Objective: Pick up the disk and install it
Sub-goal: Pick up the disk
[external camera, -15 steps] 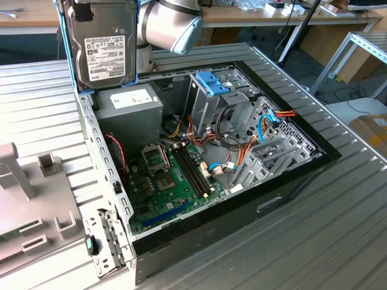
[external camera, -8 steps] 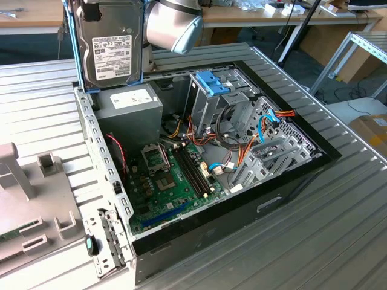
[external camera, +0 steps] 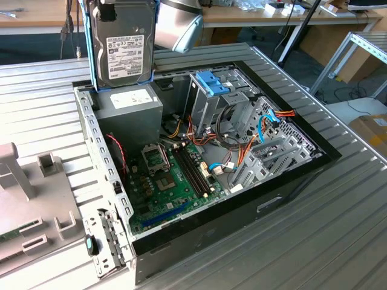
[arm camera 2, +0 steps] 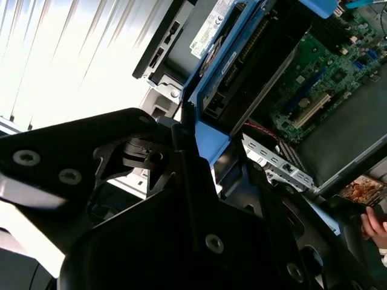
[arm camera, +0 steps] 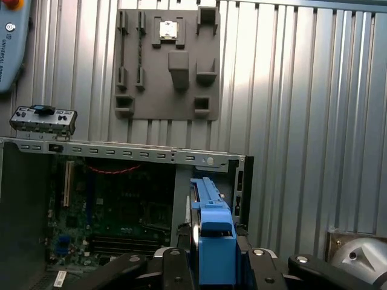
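Ribbed grey metal table is carrying your open black desktop computer case, lying on its side. Your black gripper is clamping the flat grey metal disk with 1 white label by its light-blue plastic rails. You are holding it upright in the air, just above the grey power supply box, to the exterior view's left of the metal drive cage.

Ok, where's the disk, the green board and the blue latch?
disk [external camera: 129,49], exterior view, on its white label.
green board [external camera: 151,202], exterior view, on its green surface.
blue latch [external camera: 213,83], exterior view, on its top.
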`<action>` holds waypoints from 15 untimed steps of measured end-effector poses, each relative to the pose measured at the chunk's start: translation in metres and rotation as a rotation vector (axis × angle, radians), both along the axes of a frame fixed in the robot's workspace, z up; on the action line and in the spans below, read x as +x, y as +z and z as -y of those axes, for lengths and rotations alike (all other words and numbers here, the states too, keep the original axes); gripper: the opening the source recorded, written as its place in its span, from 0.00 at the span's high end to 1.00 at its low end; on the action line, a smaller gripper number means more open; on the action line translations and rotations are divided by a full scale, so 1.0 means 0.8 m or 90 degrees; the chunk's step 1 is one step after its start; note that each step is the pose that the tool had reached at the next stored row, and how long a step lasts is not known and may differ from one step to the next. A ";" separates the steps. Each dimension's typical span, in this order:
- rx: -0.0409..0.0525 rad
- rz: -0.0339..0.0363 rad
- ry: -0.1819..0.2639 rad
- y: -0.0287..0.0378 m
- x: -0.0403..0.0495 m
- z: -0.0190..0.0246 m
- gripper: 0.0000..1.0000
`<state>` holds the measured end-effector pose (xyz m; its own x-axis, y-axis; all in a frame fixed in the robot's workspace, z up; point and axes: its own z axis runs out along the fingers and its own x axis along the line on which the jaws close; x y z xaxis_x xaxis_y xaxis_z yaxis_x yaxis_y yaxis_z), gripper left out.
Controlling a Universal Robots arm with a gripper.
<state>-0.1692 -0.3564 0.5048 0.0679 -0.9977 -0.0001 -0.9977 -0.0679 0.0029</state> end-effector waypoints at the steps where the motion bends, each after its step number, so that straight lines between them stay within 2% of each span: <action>1: 0.0000 0.0000 0.000 0.0000 0.001 0.0032 0.64; 4: 0.0000 0.0000 0.000 0.0000 0.002 0.0170 0.64; 7: 0.0000 0.0000 0.000 0.0000 0.003 0.0250 0.64; 10: 0.0000 0.0000 0.000 -0.0001 0.003 0.0357 0.64; 12: 0.0000 0.0000 0.000 -0.0001 0.003 0.0404 0.64; 15: 0.0000 -0.0001 0.000 -0.0001 0.003 0.0416 0.64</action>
<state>-0.1669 -0.3897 0.5047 0.0679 -0.9977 0.0000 -0.9977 -0.0679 0.0030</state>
